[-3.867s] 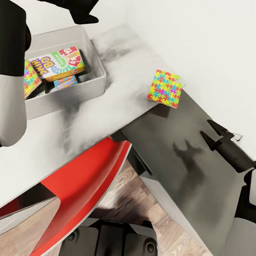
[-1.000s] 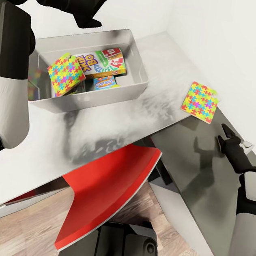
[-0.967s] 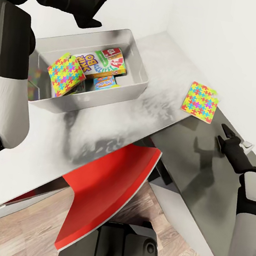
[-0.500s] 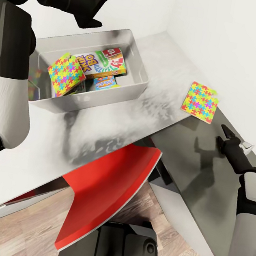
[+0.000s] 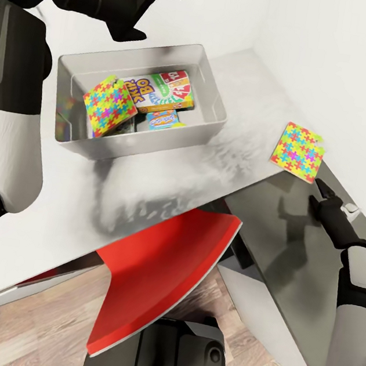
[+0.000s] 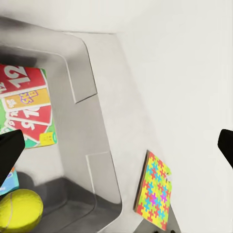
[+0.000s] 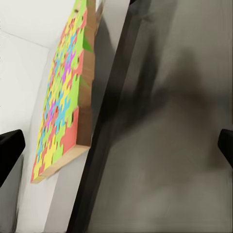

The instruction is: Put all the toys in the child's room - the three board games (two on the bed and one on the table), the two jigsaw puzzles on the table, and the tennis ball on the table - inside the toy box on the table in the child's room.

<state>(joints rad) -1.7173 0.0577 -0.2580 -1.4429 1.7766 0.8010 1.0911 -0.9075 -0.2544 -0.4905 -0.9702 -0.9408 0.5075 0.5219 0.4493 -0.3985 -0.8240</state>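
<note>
The pale grey toy box (image 5: 154, 138) stands on the light table (image 5: 57, 199). Inside it lie the SKIP-BO game (image 5: 162, 89), a small blue game (image 5: 164, 118) and one jigsaw puzzle (image 5: 109, 106) leaning tilted. The left wrist view shows the toy box (image 6: 92, 145), the SKIP-BO game (image 6: 24, 107) and the yellow tennis ball (image 6: 17, 211) in it. My left gripper (image 5: 153, 11) hangs open above the box's far side. A second jigsaw puzzle (image 5: 298, 151) (image 7: 63, 97) (image 6: 154, 191) lies at the light top's edge beside the dark wing (image 5: 290, 252). My right gripper (image 5: 320, 195) is open, just short of it.
A red chair (image 5: 164, 268) is tucked under the table in front of me. White walls (image 5: 341, 66) close the corner behind the table. Wood floor (image 5: 241, 344) shows below, with my base (image 5: 157, 355) on it.
The camera has moved, so the box and the puzzle sit further right in the picture. My right gripper has come closer to the puzzle on the table. The left arm holds still.
</note>
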